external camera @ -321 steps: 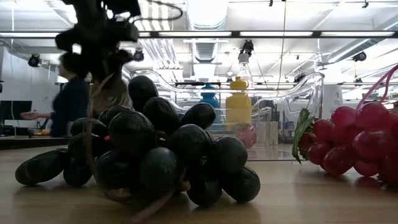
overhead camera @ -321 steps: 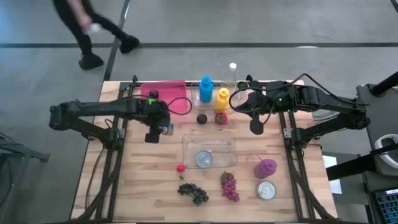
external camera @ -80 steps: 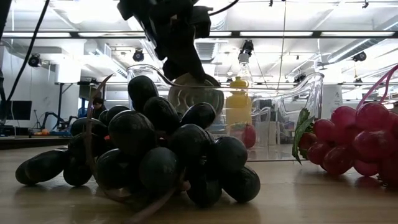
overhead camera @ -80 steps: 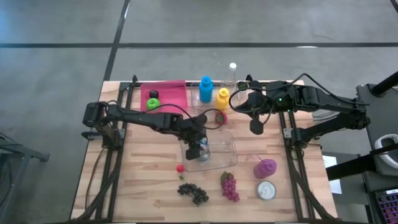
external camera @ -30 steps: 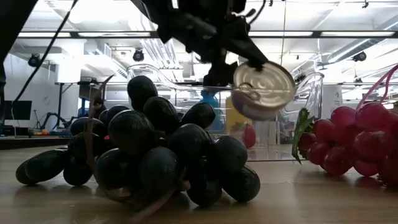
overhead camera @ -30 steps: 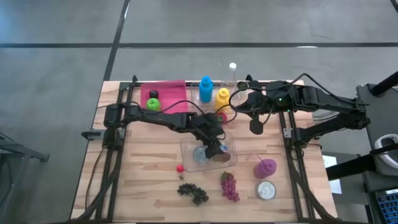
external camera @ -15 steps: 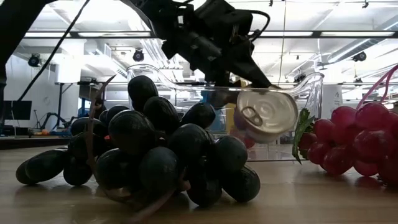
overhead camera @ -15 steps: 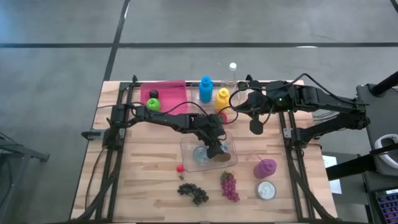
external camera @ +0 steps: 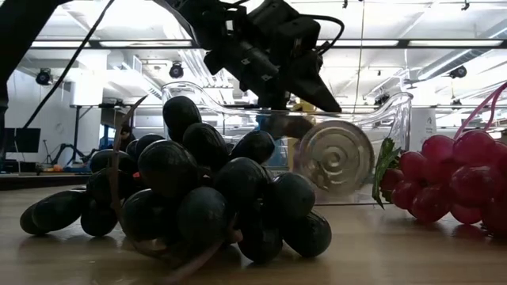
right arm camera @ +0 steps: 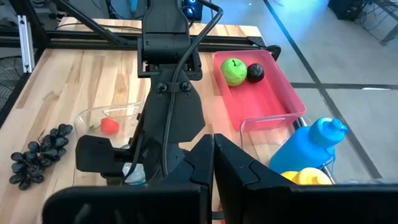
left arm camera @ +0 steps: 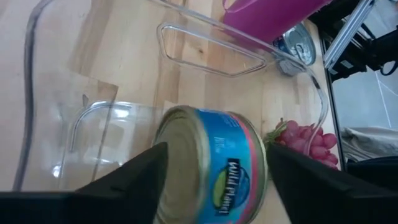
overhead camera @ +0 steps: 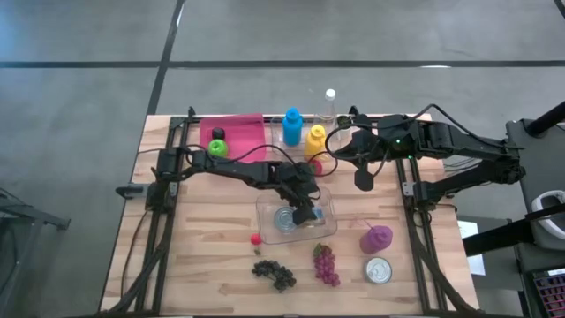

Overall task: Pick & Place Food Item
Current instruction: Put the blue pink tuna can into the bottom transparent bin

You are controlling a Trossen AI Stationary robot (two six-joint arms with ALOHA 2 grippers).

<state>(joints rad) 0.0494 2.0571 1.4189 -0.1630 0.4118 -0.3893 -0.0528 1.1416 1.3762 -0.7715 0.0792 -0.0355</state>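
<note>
The clear plastic tub (overhead camera: 328,201) in the middle of the table has two cans in it: one standing upright on its left side (overhead camera: 285,220), and the blue-labelled can (left arm camera: 214,167) that the left gripper (overhead camera: 306,212) is over, lying on its side near the tub's right end. In the left wrist view that can sits between the two dark fingers (left arm camera: 130,180) with a sliver of gap on each side, so the jaws look spread a bit wider than the can and not squeezing it. It's a squat round tin with a blue label, a pink band and a ribbed silver end (external camera: 333,156) facing the low camera. Far left there's a pink tray (overhead camera: 252,134) holding a green apple (overhead camera: 217,148) and a dark round fruit (overhead camera: 217,133). Near the tub: a small red fruit (overhead camera: 256,238), dark grapes (overhead camera: 274,274), red grapes (overhead camera: 326,264), a purple pouch (overhead camera: 377,238) and another silver can (overhead camera: 379,270). Blue bottle (overhead camera: 292,124), yellow bottle (overhead camera: 315,139) and a clear one (overhead camera: 329,102) stand at the far edge. The right gripper (overhead camera: 363,180) hangs off to the right, fingers pressed together, holding nothing.
</note>
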